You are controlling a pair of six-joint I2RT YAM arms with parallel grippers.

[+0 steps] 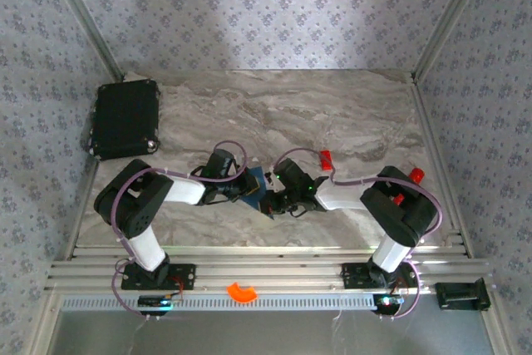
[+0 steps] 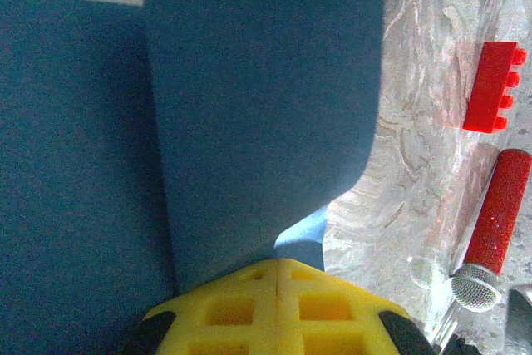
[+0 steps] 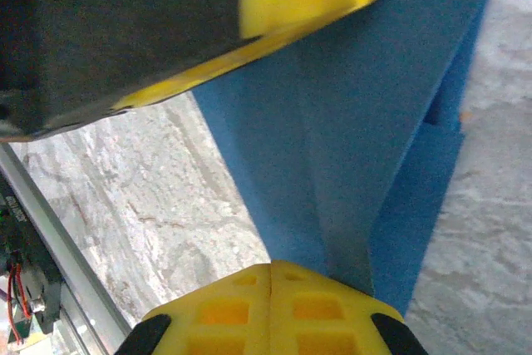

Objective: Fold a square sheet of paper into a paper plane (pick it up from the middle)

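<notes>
At the near edge, an orange curved piece (image 1: 242,292) lies on the slotted aluminium rail (image 1: 274,272) between the 2 arm bases. A small black part (image 1: 461,294) sits at the rail's right end.

Just beyond, both arms bend inward over the marble-patterned bench (image 1: 349,114) and meet near its middle, in the nearer half. The square sheet of paper (image 1: 255,180), dark blue and matte, is held between them there.

The left fingers (image 2: 253,280) are yellow pads pressed flat together, clamped on an edge of the sheet. From their wrist camera the paper rises as 2 panels meeting at a straight crease. The right-hand panel ends in a rounded, slightly curled corner with a paler blue layer beneath it.

The right fingers (image 3: 249,282), also yellow and pressed together, pinch the sheet at a narrow folded ridge that runs up from them. The left arm's yellow pad and black housing cross the top of that view, over the same paper. Whether any part of the sheet rests on the bench cannot be told.

Past the paper, to the right, a small red block (image 1: 327,157) with studs lies on the bench. Near it, in the left wrist view, is a red glittery rod (image 2: 503,205) with a silver mesh tip. In the far left corner lies a black rectangular case (image 1: 125,118), well apart from the paper.
</notes>
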